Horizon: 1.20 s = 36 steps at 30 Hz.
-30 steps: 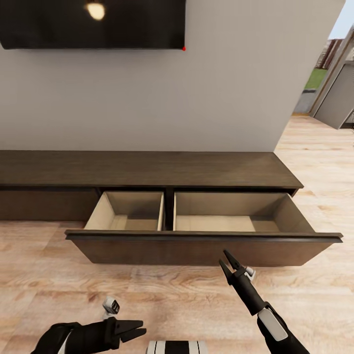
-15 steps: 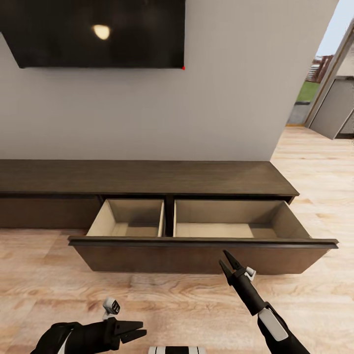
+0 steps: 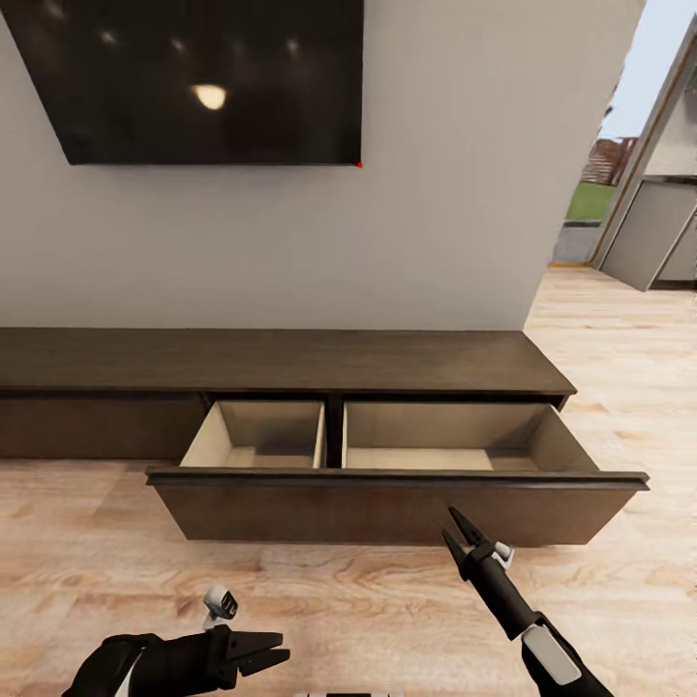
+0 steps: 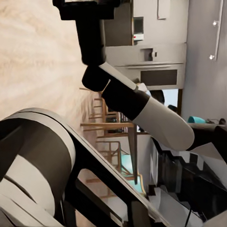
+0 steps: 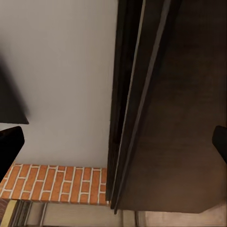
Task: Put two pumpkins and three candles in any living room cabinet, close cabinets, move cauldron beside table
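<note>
The open cabinet drawer runs left-right just beyond the right claw, jaws apart and empty like the left claw.

The head view looks forward and down at the cabinet from a short way back. The right wrist view faces the cabinet close up, sharing it.
</note>
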{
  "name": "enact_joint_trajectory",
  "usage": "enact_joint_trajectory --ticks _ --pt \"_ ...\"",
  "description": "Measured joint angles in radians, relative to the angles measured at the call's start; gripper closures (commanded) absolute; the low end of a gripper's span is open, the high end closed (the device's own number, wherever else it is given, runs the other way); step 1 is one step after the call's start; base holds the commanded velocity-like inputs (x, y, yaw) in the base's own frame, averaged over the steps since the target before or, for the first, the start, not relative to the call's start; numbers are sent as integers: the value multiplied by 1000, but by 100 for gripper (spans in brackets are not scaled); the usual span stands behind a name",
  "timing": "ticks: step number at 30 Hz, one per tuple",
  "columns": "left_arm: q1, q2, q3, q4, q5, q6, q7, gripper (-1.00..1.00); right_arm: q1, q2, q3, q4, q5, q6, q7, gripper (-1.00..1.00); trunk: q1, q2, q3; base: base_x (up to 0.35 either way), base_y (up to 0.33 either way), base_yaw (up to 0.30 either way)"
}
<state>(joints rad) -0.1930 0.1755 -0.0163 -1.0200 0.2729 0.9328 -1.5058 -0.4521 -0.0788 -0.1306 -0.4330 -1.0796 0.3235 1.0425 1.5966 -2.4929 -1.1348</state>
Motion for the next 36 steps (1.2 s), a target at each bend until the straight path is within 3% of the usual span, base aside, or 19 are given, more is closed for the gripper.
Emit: enact_joint_trajectory --ticks 15,36 --pt "0 0 0 0 -1 0 0 -100 2 -12 1 79 6 -5 3 -100 -58 105 47 -43 0 0" --pt "-1 1 -2 0 -6 0 4 -100 5 -29 6 103 9 -18 5 -100 -138 252 113 0 0 0"
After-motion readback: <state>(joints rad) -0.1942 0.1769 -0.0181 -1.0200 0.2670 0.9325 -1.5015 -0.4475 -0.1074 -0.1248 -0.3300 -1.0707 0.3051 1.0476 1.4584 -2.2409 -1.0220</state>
